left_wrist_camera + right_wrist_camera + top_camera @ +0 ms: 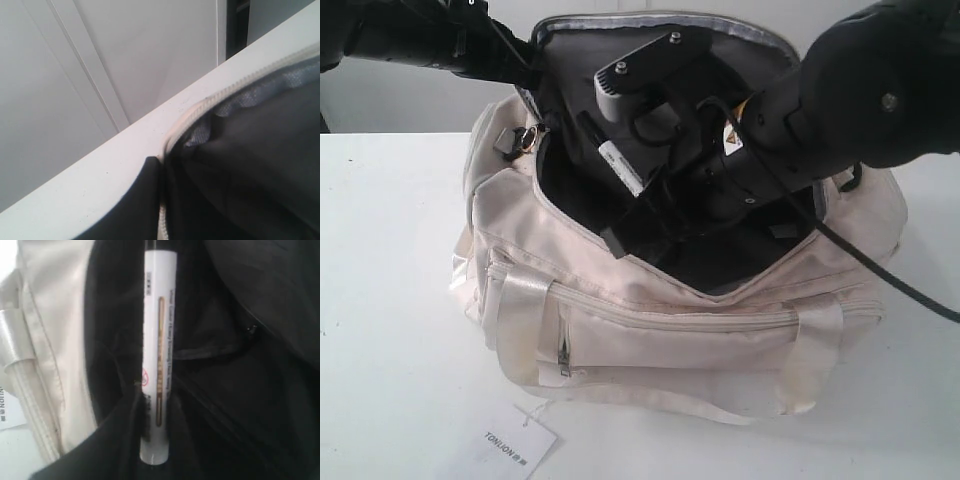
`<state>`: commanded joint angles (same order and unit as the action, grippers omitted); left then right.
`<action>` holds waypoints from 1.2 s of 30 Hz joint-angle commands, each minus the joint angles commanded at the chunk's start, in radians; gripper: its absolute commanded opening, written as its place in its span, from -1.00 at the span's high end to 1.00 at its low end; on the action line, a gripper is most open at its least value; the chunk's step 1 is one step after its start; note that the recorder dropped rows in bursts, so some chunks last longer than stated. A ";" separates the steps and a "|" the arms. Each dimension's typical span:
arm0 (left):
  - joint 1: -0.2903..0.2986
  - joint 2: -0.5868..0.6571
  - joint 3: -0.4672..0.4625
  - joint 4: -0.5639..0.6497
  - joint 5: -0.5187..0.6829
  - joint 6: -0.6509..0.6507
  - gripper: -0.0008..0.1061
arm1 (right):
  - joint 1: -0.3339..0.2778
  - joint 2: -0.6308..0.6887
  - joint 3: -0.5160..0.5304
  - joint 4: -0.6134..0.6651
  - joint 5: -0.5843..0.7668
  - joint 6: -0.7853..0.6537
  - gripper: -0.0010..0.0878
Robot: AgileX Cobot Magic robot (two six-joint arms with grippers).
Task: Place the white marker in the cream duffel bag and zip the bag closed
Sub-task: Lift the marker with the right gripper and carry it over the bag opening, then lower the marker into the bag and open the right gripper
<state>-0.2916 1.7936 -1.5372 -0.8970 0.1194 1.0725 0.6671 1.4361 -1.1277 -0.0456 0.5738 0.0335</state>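
Note:
The cream duffel bag [670, 330] stands on the table with its top zip wide open and the lid flap raised at the back. My right gripper [635, 215] is down inside the dark lining, shut on the white marker [620, 165]. In the right wrist view the marker [159, 340] runs straight out from between the dark fingers [125, 440], with the bag's cream wall [55, 315] beside it. My left gripper [525, 55] is at the flap's back left corner. In the left wrist view both dark fingers are closed on the flap's zip edge [225, 92].
A white paper hang tag [515, 445] on a string lies on the white table [390, 250] in front of the bag. A black cable [890, 285] trails off the right arm over the bag's right end. A wall stands behind the table.

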 joint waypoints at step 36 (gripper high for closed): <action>0.000 0.000 0.000 0.000 0.000 0.000 0.99 | -0.060 0.012 0.000 -0.496 0.172 0.486 0.98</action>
<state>-0.2916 1.7936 -1.5372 -0.8970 0.1194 1.0725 0.6075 1.4482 -1.1277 -0.5413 0.7458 0.5194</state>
